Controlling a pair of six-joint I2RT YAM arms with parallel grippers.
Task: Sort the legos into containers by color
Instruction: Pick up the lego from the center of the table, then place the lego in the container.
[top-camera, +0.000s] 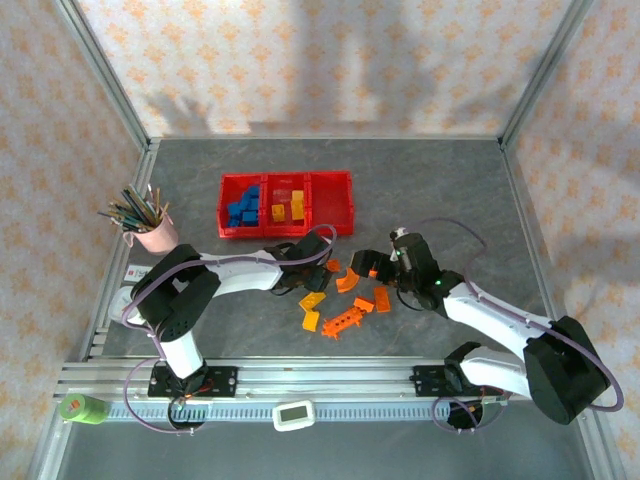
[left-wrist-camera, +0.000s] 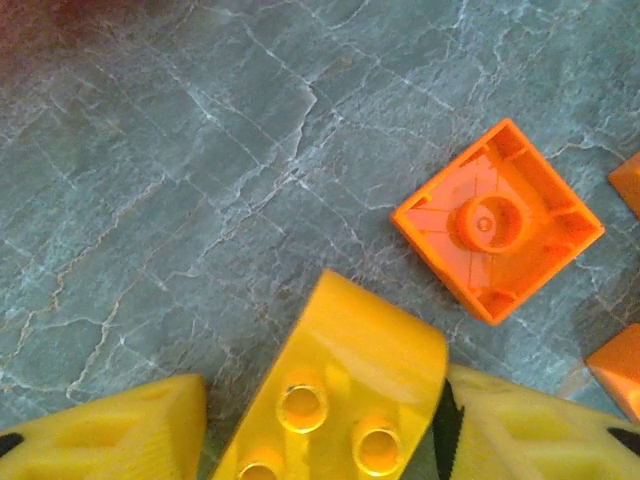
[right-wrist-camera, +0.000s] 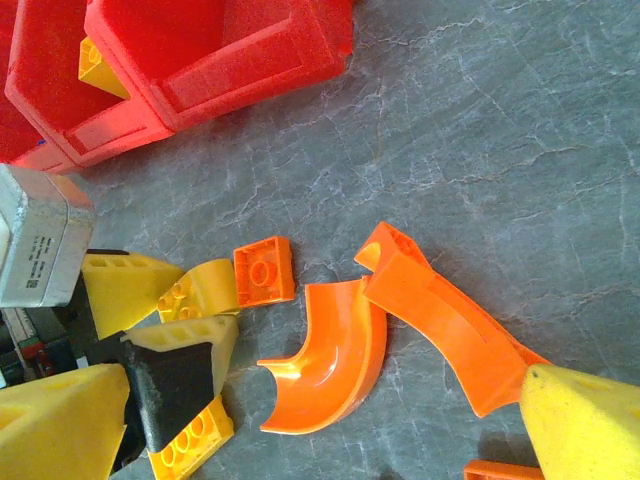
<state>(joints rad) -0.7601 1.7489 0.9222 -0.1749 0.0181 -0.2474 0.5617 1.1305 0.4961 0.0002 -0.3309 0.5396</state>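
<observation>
The left gripper (left-wrist-camera: 320, 435) was down at the counter (top-camera: 450, 190) with its jaws apart around a yellow curved brick (left-wrist-camera: 340, 370). One yellow finger (left-wrist-camera: 530, 430) touched the brick's side, while a sliver of counter showed between the brick and the other finger. The brick lay just beside an upturned orange square brick (left-wrist-camera: 497, 220), among the loose orange legos in front of the red three-bin tray (top-camera: 330, 200). The right gripper (right-wrist-camera: 320, 440) hovered near, jaws wide apart and holding nothing, over an orange curved piece (right-wrist-camera: 335, 365).

The yellow brick looked like hard, light, glossy plastic. It would not give under pressure, but its rounded back could let it squirt out or rotate if pinched across the curve. The flat side walls below the studs seemed the safer purchase, taken low and square. Being so light, it might be nudged aside by the first finger to touch before the second arrived. By colour, its place would be the middle bin, where yellow bricks (top-camera: 287, 205) lay beside the blue ones (top-camera: 241, 208).
</observation>
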